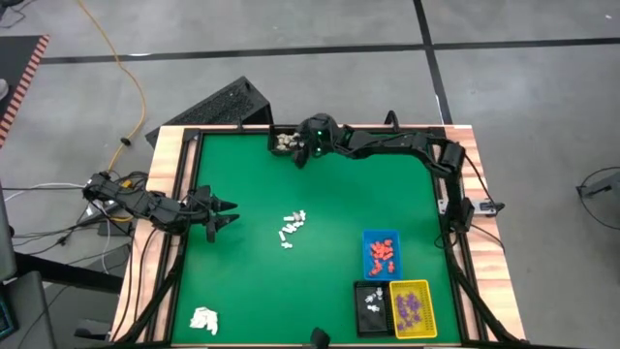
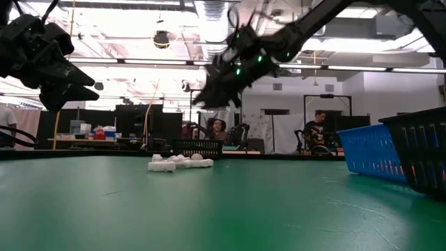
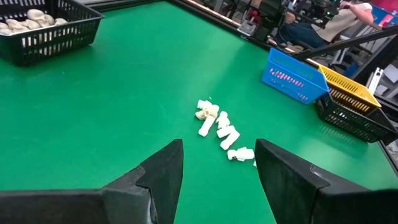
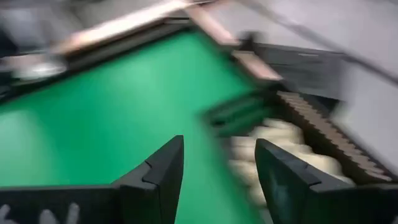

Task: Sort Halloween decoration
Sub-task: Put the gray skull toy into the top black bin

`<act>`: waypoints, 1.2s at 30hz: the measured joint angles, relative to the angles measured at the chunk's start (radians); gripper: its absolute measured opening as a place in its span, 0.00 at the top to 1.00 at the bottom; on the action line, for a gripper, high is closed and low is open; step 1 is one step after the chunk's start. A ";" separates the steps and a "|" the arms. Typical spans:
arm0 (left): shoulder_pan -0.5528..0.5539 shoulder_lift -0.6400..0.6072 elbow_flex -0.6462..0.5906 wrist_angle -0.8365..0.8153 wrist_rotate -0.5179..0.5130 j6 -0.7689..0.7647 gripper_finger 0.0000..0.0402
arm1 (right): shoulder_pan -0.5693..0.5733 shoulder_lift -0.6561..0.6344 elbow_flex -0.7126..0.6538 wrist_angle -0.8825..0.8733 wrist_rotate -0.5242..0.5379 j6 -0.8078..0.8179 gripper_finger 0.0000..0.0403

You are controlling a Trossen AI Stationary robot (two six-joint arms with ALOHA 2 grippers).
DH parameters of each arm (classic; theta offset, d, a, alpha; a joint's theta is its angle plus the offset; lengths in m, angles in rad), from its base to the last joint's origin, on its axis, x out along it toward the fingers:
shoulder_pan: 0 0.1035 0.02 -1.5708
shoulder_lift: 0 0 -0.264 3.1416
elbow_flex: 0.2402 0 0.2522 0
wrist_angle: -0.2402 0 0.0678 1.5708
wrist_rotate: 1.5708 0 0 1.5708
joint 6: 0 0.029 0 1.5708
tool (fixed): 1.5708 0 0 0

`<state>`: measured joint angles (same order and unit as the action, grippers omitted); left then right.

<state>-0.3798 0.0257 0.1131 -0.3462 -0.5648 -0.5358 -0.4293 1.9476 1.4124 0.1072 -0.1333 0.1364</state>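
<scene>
Green felt (image 1: 252, 281) covers the table, and the loose pile of white pieces (image 1: 293, 227) near its middle serves as the landmark. Far to the left of the pile and toward the near edge lies a white wad of paper-like stuff (image 1: 203, 320), on its own. Straight to the left of the pile, well apart from it, the left gripper (image 1: 227, 214) hangs over the felt with its two dark fingers (image 3: 158, 180) spread apart and nothing between them — its wrist camera looks right at the pile (image 3: 221, 132).

Beyond the pile, at the far edge of the table, sits a small black tray (image 1: 283, 142) holding cream pieces (image 3: 28, 20). The right gripper (image 1: 304, 155) hovers just beside that tray, on the side toward the pile; its jaws stand apart and empty, with the cream heap (image 4: 292, 155) blurred just past them.

To the right of the pile and nearer the front, three more trays stand close together: a blue tray (image 1: 381, 254) with orange-red pieces (image 1: 381, 256), and just in front of it a black tray (image 1: 371, 307) with a few white pieces beside a yellow tray (image 1: 411, 308) with purple pieces (image 1: 409, 308) — the last two touch side by side.

Past the table, people sit at desks in the room.
</scene>
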 joint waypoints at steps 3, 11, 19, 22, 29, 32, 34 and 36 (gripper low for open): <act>0.000 0.000 0.000 -0.001 0.000 0.000 0.53 | 0.035 -0.040 0.003 -0.100 -0.151 -0.077 0.53; 0.000 0.000 0.000 0.000 0.000 0.011 0.53 | 0.203 -0.028 -0.001 -0.319 -0.147 -0.268 0.54; 0.000 0.000 0.000 -0.001 0.012 0.002 0.53 | 0.294 0.003 -0.094 -0.188 -0.006 -0.296 0.54; 0.000 0.000 0.000 -0.002 0.017 0.003 0.53 | 0.294 0.006 -0.127 -0.173 0.001 -0.264 0.54; 0.000 0.000 0.000 -0.002 0.007 0.002 0.53 | 0.312 0.006 -0.177 -0.089 0.007 -0.248 0.54; 0.000 0.000 0.000 -0.002 0.006 0.002 0.53 | 0.313 0.004 -0.184 -0.044 0.005 -0.234 0.54; 0.000 0.000 0.000 -0.002 0.006 0.001 0.53 | 0.313 0.003 -0.203 -0.019 0.005 -0.225 0.54; 0.000 0.000 0.000 -0.002 0.006 0.000 0.53 | 0.317 0.006 -0.219 0.003 0.008 -0.215 0.54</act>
<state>-0.3798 0.0257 0.1127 -0.3477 -0.5591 -0.5358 -0.1127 1.9532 1.1931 0.1102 -0.1254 -0.0782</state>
